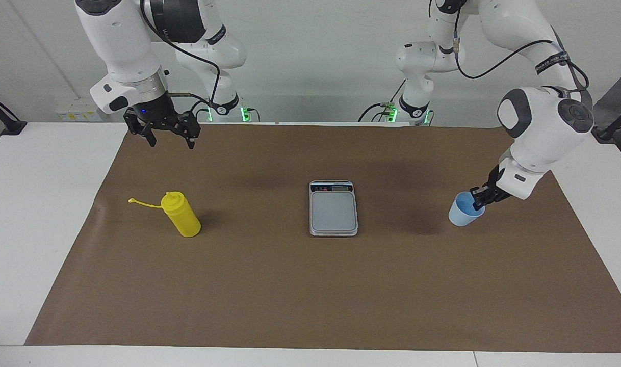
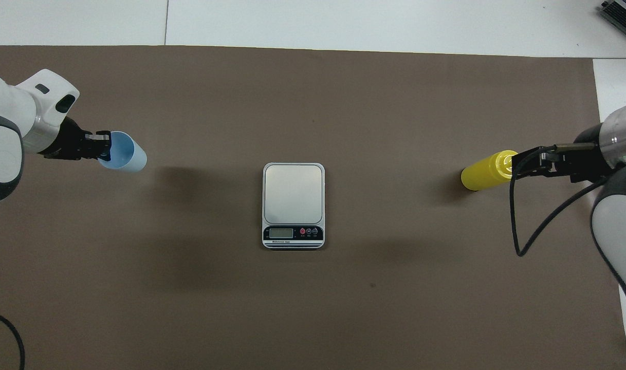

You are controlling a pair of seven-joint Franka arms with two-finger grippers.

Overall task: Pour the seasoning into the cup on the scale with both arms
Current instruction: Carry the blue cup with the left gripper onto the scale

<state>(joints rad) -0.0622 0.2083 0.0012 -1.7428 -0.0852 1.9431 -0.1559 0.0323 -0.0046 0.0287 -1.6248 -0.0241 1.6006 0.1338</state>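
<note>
The light-blue cup (image 1: 462, 215) (image 2: 131, 155) hangs a little above the brown mat at the left arm's end of the table, slightly tilted. My left gripper (image 1: 477, 204) (image 2: 105, 149) is shut on its rim, one finger inside the cup. In the middle of the mat the silver-grey scale (image 1: 333, 210) (image 2: 293, 198) lies with a bare plate. The yellow seasoning bottle (image 1: 183, 216) (image 2: 485, 173) stands toward the right arm's end, its cap strap (image 1: 143, 204) trailing off its top. My right gripper (image 1: 170, 141) (image 2: 531, 164) hangs open, high over the mat at the right arm's end, clear of the bottle.
A brown mat (image 1: 310, 290) covers most of the white table (image 1: 40, 204). Black cables loop from both arms, one of them (image 2: 529, 231) hanging over the mat beside the bottle.
</note>
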